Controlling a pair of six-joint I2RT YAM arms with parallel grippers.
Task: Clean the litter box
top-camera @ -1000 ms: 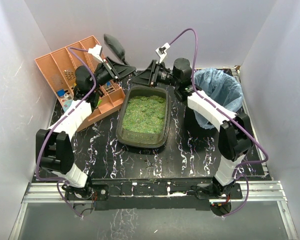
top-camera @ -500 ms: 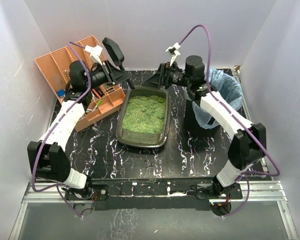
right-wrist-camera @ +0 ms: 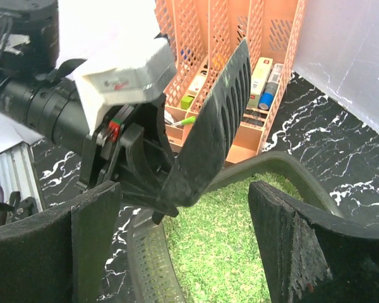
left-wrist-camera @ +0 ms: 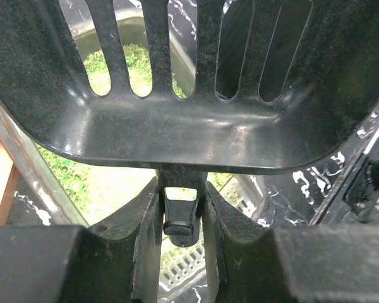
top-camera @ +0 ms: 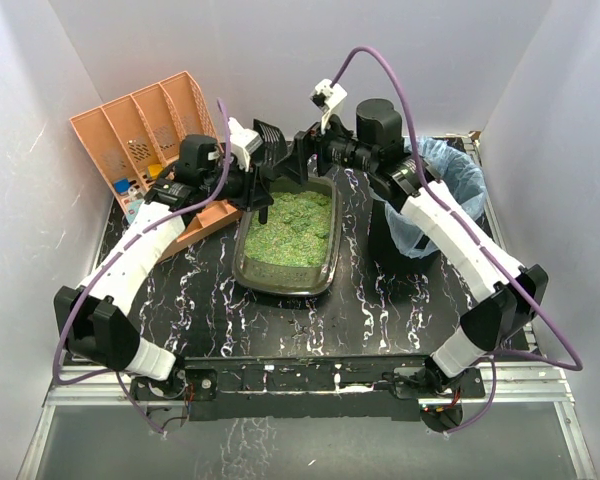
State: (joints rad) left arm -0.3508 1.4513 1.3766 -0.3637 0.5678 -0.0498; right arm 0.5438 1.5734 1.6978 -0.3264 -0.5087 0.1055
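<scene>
The tabletop [top-camera: 380, 300] lies bare toward 6 o'clock. The litter box [top-camera: 280, 289] sits at centre, hemmed in at its far edges by the bin [top-camera: 450, 180] at 2 and the organiser [top-camera: 130, 130] at 10. The left gripper [left-wrist-camera: 180, 208] pinches the scoop [left-wrist-camera: 177, 126] by its handle over the 11 o'clock rim, and the right gripper [right-wrist-camera: 186, 233] gapes wide at 12, holding nothing.

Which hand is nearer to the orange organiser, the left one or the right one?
Left. The left hand, gripping a black scoop, is just beside the organiser; the open right hand hangs above the far end of the litter box, farther off.
</scene>
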